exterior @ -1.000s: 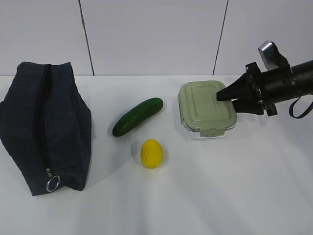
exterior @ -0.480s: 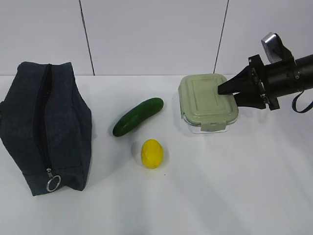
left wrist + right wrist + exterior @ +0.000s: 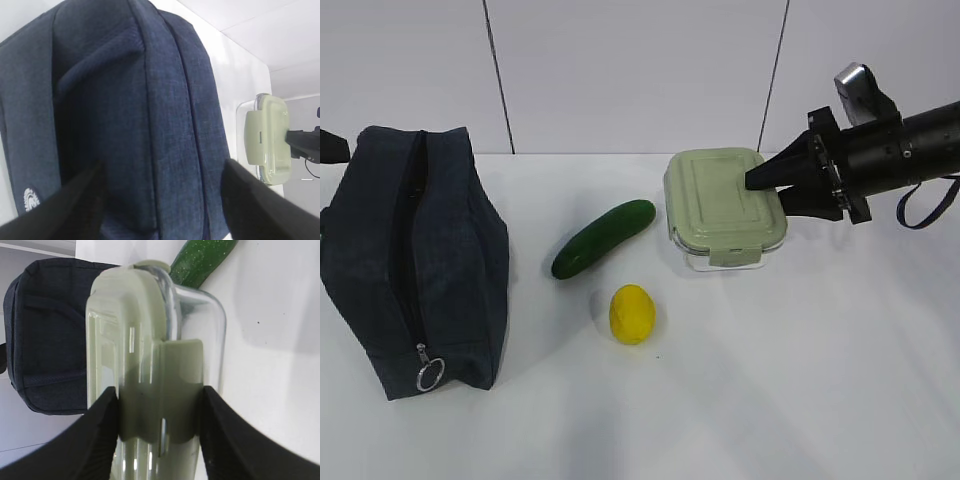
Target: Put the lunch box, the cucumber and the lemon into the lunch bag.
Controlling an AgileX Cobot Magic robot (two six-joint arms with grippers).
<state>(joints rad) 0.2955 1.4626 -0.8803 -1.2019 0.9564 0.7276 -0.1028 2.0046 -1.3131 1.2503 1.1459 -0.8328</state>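
Right gripper (image 3: 752, 180) has the box (image 3: 724, 206) clamped by its 3 o'clock end, lifted and carried level toward the bag (image 3: 415, 260) at 9 o'clock. We see nothing packed yet: zip looks shut, cucumber (image 3: 603, 238) and lemon (image 3: 632, 313) sit mid-table. Left gripper (image 3: 160, 200) hangs open over the bag.

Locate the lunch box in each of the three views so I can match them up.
Exterior view: lunch box right of centre, gripped at its right end by the right gripper.
Left wrist view: at the right edge, beyond the lunch bag.
Right wrist view: fills the centre, between the fingers.
Shared landmark: the navy lunch bag.
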